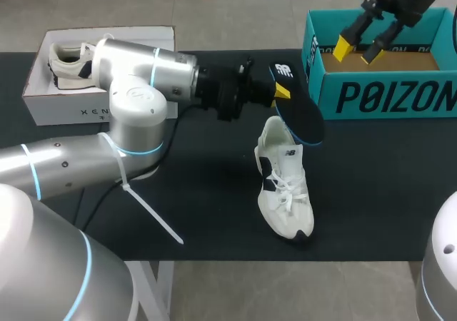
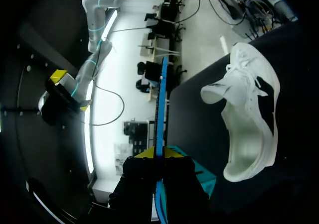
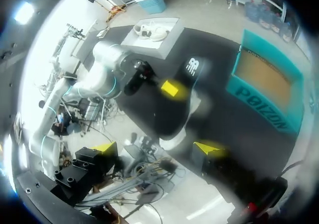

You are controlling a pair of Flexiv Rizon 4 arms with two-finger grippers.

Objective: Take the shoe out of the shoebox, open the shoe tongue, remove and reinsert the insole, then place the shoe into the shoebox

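The left gripper (image 1: 280, 91) pinches the dark insole (image 1: 303, 118) above the white shoe (image 1: 285, 192); far right, the right gripper (image 1: 357, 50) hangs spread over the teal shoebox (image 1: 393, 96).

Left arm (image 1: 136, 85): you are looking at rounded silver-grey shells; thin glowing cyan rings mark the joints; a couple of small dark screw heads (image 1: 65, 165) sit on the long link
Left wrist section (image 1: 227, 93): matte black, blocky, bolted onto the silver shell
Cable (image 1: 187, 109): black, thin, running from the black wrist section back under the arm
Cable tie (image 1: 150, 208): pale, cinched round the link, with a long loose tail
Left gripper (image 2: 159, 153): black body; two bright yellow tips
Right arm (image 2: 99, 15): you get the same silver tubes and cyan bands; the end section is black
Right gripper (image 1: 357, 50): black fingers; wedge-shaped yellow tips
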